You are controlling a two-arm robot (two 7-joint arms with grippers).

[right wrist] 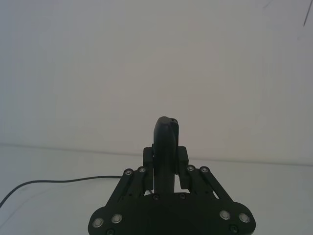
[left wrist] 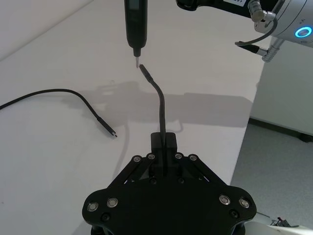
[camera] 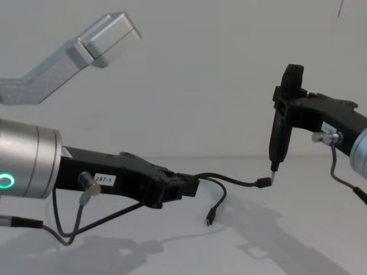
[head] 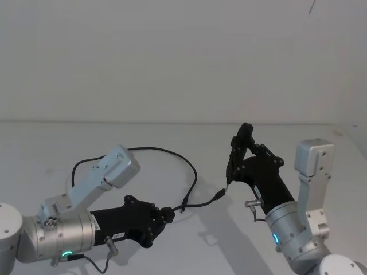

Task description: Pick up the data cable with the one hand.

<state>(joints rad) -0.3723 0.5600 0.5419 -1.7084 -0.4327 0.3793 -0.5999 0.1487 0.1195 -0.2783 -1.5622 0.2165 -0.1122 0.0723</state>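
The data cable [head: 172,153] is a thin black cord that arcs across the white table. My left gripper [head: 169,215], the one hand with the white label and green ring, is shut on the cable close to one plug [camera: 264,182], which juts forward above the table. In the left wrist view the cable [left wrist: 159,100] rises from the gripper [left wrist: 164,142], and the other plug [left wrist: 111,133] lies on the table nearby. My right gripper [camera: 287,109] is shut on an upright black tool [left wrist: 134,24]. The tool's thin tip [camera: 274,169] hovers just beside the raised plug.
The white table [head: 172,252] runs back to a plain white wall. In the left wrist view the table edge [left wrist: 247,122] drops off to grey floor below the right arm [left wrist: 288,19]. The left arm's silver elbow link [head: 109,169] sits over part of the cable loop.
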